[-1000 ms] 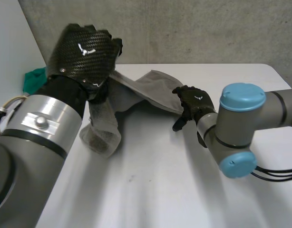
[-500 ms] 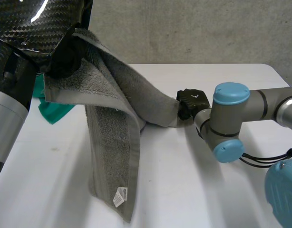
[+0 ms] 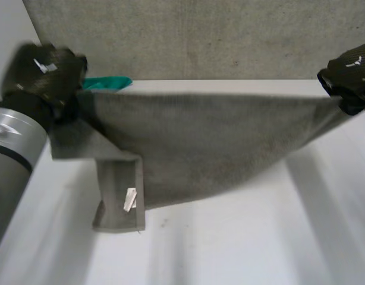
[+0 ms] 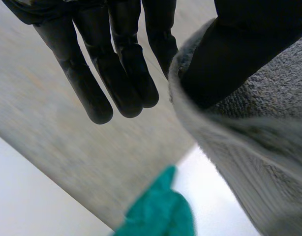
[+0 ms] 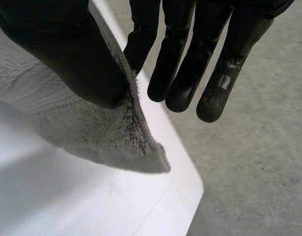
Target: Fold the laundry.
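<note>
A grey towel [image 3: 218, 148] hangs stretched across mid-frame above the white table [image 3: 242, 249]. The left hand [image 3: 43, 74], upper left, and the right hand [image 3: 349, 71], upper right, pinch its top edge. Folding seems not yet begun.

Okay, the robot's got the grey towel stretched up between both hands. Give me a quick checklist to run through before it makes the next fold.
1. Grip of the left hand on the grey towel: ok, the thumb pinches the towel's edge.
2. Grip of the right hand: ok, the thumb pinches the opposite corner.
3. Top edge straight between the hands: ok.
4. Towel hanging in a single layer: not ok, the lower corner below the left hand is doubled over, with the label showing.
5. The green cloth apart from the towel: cannot tell, it lies on the table just behind the top edge.
</note>
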`<state>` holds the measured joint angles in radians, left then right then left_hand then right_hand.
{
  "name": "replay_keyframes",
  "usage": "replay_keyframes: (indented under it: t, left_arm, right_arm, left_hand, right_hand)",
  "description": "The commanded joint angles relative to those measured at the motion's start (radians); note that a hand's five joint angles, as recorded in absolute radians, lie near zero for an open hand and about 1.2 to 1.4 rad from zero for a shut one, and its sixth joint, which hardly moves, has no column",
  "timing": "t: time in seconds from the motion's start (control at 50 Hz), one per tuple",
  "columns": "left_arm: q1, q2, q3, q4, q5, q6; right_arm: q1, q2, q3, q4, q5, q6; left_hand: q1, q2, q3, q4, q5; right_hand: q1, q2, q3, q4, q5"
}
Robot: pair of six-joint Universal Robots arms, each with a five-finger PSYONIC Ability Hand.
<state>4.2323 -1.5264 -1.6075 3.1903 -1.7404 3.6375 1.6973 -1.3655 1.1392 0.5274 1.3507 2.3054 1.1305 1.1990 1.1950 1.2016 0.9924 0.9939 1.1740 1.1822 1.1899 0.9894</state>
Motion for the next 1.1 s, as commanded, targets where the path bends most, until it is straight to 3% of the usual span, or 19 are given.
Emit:
replay_keyframes:
  t: [0.02, 0.12, 0.2, 0.3, 0.44, 0.62, 0.72, 0.88, 1.02, 1.1]
  left_arm:
    - [0.009, -0.220, 0.044, -0.038, 0.042, 0.004]
    - [0.031, -0.351, 0.121, -0.035, 0.047, 0.009]
    - [0.054, -0.475, 0.211, -0.033, 0.047, 0.012]
    - [0.086, -0.615, 0.325, -0.004, 0.061, 0.013]
    - [0.101, -0.695, 0.471, 0.258, 0.093, 0.084]
    - [0.098, -0.595, 0.643, 0.606, 0.087, 0.098]
    - [0.097, -0.506, 0.653, 0.677, 0.090, 0.032]
    - [0.110, -0.416, 0.497, 0.634, 0.110, -0.023]
    - [0.117, -0.390, 0.232, 0.548, 0.157, -0.025]
    - [0.115, -0.394, 0.089, 0.485, 0.159, -0.014]
  right_arm:
    - [0.015, -0.115, 0.080, 0.178, -0.007, -0.147]
    - [0.018, -0.054, 0.128, 0.177, -0.004, -0.188]
    - [0.034, 0.144, 0.084, 0.175, 0.010, -0.182]
    - [0.094, 0.354, -0.132, 0.125, 0.037, -0.048]
    - [0.117, 0.523, -0.482, -0.068, 0.117, 0.107]
    - [0.189, 0.537, -0.785, -0.502, 0.171, 0.221]
    - [0.199, 0.465, -0.768, -0.671, 0.197, 0.223]
    - [0.194, 0.391, -0.600, -0.669, 0.171, 0.233]
    - [0.182, 0.298, -0.235, -0.670, 0.119, 0.220]
    - [0.179, 0.253, -0.011, -0.644, 0.048, 0.195]
  left_hand:
    - [0.266, 0.197, 0.201, 0.195, 0.229]
    - [0.266, 0.197, 0.201, 0.195, 0.229]
    - [0.266, 0.197, 0.201, 0.195, 0.229]
    - [0.266, 0.197, 0.201, 0.195, 0.229]
    - [0.266, 0.197, 0.201, 0.195, 0.229]
    - [0.266, 0.197, 0.201, 0.195, 0.229]
    - [0.266, 0.197, 0.201, 0.195, 0.229]
    - [0.266, 0.197, 0.201, 0.195, 0.229]
    - [0.266, 0.197, 0.201, 0.195, 0.229]
    - [0.266, 0.197, 0.201, 0.195, 0.229]
  right_hand:
    - [0.402, 0.222, 0.214, 0.206, 0.232]
    - [0.402, 0.222, 0.214, 0.206, 0.232]
    - [0.402, 0.222, 0.214, 0.206, 0.232]
    - [0.402, 0.222, 0.214, 0.206, 0.232]
    - [0.402, 0.222, 0.214, 0.206, 0.232]
    - [0.402, 0.222, 0.214, 0.206, 0.232]
    - [0.402, 0.222, 0.214, 0.206, 0.232]
    - [0.402, 0.222, 0.214, 0.206, 0.232]
    - [0.402, 0.222, 0.214, 0.206, 0.232]
    - [0.402, 0.222, 0.214, 0.206, 0.232]
